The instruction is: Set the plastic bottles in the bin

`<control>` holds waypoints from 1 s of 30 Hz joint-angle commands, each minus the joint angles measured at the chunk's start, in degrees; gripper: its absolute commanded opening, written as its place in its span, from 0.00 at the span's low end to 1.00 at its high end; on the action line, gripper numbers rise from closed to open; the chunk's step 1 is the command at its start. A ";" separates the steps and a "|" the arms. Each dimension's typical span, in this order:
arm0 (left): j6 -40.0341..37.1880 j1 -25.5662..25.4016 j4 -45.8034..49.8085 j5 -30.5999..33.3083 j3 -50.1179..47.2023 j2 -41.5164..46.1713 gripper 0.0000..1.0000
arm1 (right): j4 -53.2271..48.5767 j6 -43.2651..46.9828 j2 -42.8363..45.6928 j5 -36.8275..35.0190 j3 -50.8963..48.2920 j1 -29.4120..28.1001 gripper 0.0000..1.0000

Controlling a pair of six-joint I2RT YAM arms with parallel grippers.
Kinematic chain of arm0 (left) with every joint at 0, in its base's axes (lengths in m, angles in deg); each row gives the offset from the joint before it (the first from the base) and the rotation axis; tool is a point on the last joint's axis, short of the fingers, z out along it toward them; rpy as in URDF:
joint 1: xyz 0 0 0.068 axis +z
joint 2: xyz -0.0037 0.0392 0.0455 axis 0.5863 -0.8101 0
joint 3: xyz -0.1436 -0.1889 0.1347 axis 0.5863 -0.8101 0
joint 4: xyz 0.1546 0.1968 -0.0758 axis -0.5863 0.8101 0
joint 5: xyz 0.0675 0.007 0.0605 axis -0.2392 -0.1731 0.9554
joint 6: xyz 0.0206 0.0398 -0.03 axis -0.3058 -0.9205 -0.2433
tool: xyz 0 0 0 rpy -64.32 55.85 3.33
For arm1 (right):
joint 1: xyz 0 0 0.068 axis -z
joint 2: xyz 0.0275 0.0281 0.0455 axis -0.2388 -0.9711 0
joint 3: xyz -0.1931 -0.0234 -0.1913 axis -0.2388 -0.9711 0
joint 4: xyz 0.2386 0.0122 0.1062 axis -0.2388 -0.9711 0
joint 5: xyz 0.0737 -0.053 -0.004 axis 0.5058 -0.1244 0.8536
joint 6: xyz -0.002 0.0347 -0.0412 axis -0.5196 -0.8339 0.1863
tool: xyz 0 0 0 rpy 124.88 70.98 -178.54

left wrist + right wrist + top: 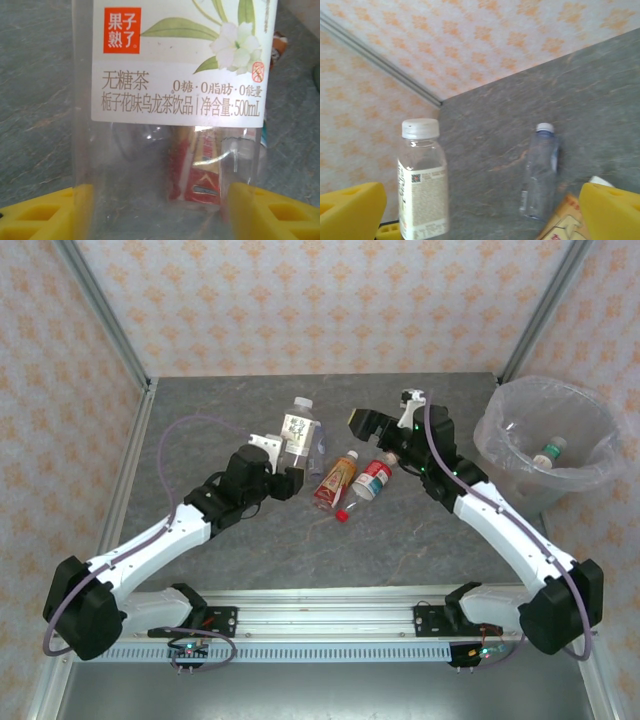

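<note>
My left gripper (pixel 285 462) is shut on an upright clear plastic bottle (pixel 300 432) with a white label and white cap. In the left wrist view this bottle (pixel 180 75) stands between the yellow fingers (pixel 82 210). To its right my right gripper (pixel 385 415) hangs open and empty over the table. From the right wrist, the held bottle (pixel 422 185) shows at left. An unlabelled clear bottle (pixel 540 172) lies on the table. Two more bottles lie mid-table: one orange-yellow labelled (pixel 337 478), one red-and-white labelled (pixel 368 483). The bin (pixel 590 475) stands at the right and holds a green-capped bottle (pixel 549 451).
Patterned walls with metal corner posts (pixel 105 315) close in the grey table (pixel 250 550) at the back and sides. The arm bases sit on a rail (pixel 320 625) at the near edge. Open tabletop lies in front of the lying bottles.
</note>
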 commanded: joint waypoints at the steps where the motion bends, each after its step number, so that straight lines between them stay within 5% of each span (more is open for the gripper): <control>1: -1.16 -1.57 -5.11 -3.92 -0.30 0.24 0.00 | 6.16 -3.48 -0.93 4.62 0.86 -0.26 0.99; 7: -2.80 -4.38 -6.70 -8.86 1.68 -3.04 0.00 | 7.12 -3.89 -3.45 9.30 1.59 -0.32 0.99; 15: -5.01 -9.01 -6.79 -4.82 5.35 -6.64 0.00 | 5.49 -5.41 -7.82 9.13 3.11 -0.50 0.99; 30: -3.33 -9.32 -5.50 -2.92 8.39 -9.55 0.00 | 3.28 -2.45 -8.74 11.94 2.85 -0.52 0.57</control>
